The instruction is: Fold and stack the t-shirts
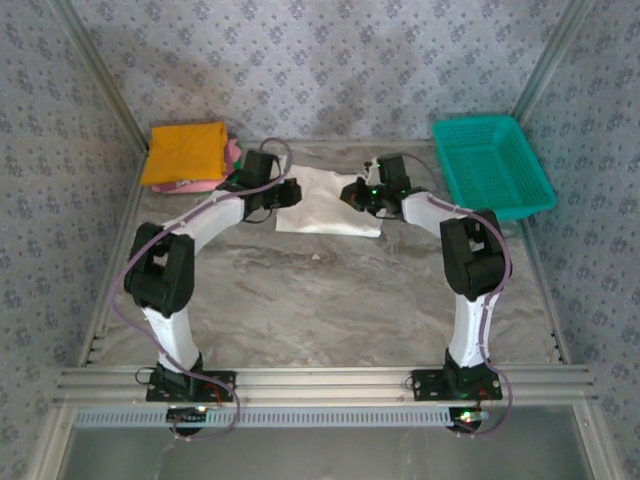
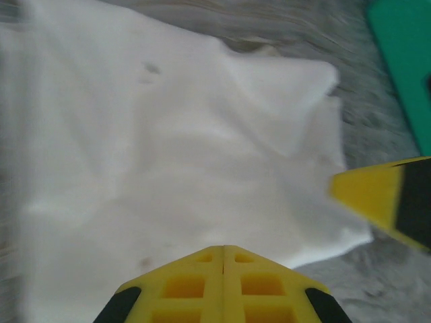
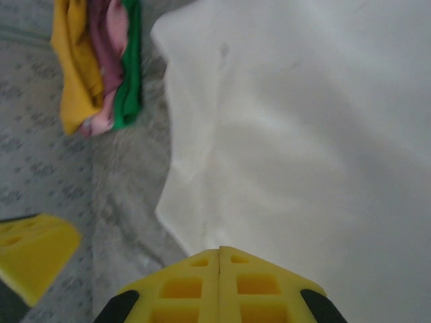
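White t-shirt (image 1: 325, 205) laid out mid-rear on table (image 1: 330, 300), left gripper (image 2: 223, 250) closed, nothing clamped, at its left edge, right gripper (image 3: 219, 253) closed likewise at right edge, stack of folded shirts (image 1: 185, 155) (orange, pink, green) set rear-left, teal basket (image 1: 492, 165) rear-right.

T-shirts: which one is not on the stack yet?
The white t-shirt, spread out alone; the orange shirt, pink shirt and green shirt sit piled together at the far left.

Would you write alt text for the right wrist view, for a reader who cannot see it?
A white t-shirt lies spread on the grey marbled table, with the yellow right tool, shut, at the bottom edge. A folded stack of orange, pink and green shirts sits at upper left.
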